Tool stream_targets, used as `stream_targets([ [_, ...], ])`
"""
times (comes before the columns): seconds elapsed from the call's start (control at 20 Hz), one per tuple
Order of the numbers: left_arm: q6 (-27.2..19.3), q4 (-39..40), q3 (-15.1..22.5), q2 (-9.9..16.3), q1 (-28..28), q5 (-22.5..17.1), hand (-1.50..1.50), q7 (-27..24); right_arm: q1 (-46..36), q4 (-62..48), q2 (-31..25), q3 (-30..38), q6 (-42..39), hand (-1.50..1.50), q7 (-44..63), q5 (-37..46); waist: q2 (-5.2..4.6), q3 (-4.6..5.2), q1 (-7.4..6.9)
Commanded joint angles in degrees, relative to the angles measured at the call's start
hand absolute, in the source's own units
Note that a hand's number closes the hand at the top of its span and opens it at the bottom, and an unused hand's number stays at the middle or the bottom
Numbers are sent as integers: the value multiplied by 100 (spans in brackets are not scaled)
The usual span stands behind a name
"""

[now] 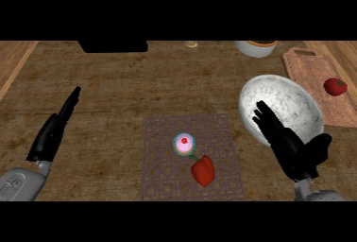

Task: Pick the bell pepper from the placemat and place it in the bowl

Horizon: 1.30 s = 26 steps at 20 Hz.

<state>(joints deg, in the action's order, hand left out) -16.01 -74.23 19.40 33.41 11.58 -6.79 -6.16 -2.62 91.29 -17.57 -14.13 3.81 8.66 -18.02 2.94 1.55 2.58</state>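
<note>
A red bell pepper point(203, 171) lies on the brown patterned placemat point(160, 160), near its lower middle. Just above the pepper sits a small pink cupcake point(184, 143). The large white speckled bowl point(289, 106) stands to the right of the placemat. My right hand point(291, 144) is open with straight fingers, in front of the bowl's lower edge and to the right of the pepper, apart from it. My left hand point(52, 130) is open at the far left, fingers pointing up, resting.
A wooden cutting board point(314, 71) with a red tomato point(335, 86) lies at the right rear. A white cup point(255, 47) and a black object point(113, 46) stand along the back edge of the counter.
</note>
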Motion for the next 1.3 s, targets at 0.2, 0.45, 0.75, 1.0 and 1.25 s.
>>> stream_targets([
  [0.2,614,-491,-6,-1304,114,-1316,0,220,-130,1094,-588,-462,783,150,-587,2048,-216,-114,-61],
  [0.45,728,-707,-13,-1597,-246,-1803,0,406,901,1368,-261,-312,2762,-150,-444,3516,-171,-131,125],
  [0.75,920,-905,-45,-1520,-113,-1928,0,674,1414,1603,-233,-2339,2779,-150,-244,5962,-245,-128,-165],
  [1.0,792,-885,37,-1662,-106,-1846,0,691,1450,1892,-617,-2108,1918,-150,1688,7681,-233,-94,-41],
  [1.25,779,-1124,27,-1627,-21,-1841,0,837,1270,2359,26,-2525,218,-150,3539,8620,-260,-109,-193],
])
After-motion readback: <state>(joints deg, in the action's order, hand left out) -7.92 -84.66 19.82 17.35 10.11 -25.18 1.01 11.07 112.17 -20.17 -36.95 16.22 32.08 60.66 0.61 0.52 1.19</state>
